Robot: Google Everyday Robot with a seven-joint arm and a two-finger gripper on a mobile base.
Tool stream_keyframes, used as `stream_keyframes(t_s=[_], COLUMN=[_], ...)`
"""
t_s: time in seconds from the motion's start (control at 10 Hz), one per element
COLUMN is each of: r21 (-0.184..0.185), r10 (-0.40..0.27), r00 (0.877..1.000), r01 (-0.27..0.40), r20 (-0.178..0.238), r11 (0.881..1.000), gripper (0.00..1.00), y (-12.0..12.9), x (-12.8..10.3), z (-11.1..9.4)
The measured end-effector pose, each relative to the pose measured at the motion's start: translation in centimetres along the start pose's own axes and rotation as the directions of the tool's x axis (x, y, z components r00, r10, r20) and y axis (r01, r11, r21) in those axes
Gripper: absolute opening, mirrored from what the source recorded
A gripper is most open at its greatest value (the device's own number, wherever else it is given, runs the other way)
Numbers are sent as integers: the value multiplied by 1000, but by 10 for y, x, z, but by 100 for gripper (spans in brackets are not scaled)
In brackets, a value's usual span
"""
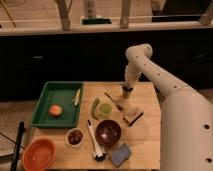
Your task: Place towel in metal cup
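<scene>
A blue-grey folded cloth, seemingly the towel, lies at the table's front edge, just right of a dark red bowl. My gripper points straight down at the far middle of the wooden table, well above its surface. A small dark cylinder shape sits right under it; I cannot tell whether that is the metal cup or part of the gripper. No other metal cup shows. The gripper is far from the cloth.
A green tray at the left holds an orange fruit. A light green cup, a utensil, a wooden block, a small bowl, an orange bowl and a black-and-white tool stand on the table.
</scene>
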Motion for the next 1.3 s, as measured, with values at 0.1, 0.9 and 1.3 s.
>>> stream_keyframes(t_s=[0.1, 0.9, 1.3], r21=[-3, -19, -22], r10=[-3, -11, -9], r00=[1000, 1000, 1000], r01=[3, 11, 9], r20=[2, 3, 9], r11=[1000, 1000, 1000], gripper=[80, 80, 80], y=[0, 0, 1], x=[0, 2, 3], z=[0, 0, 0])
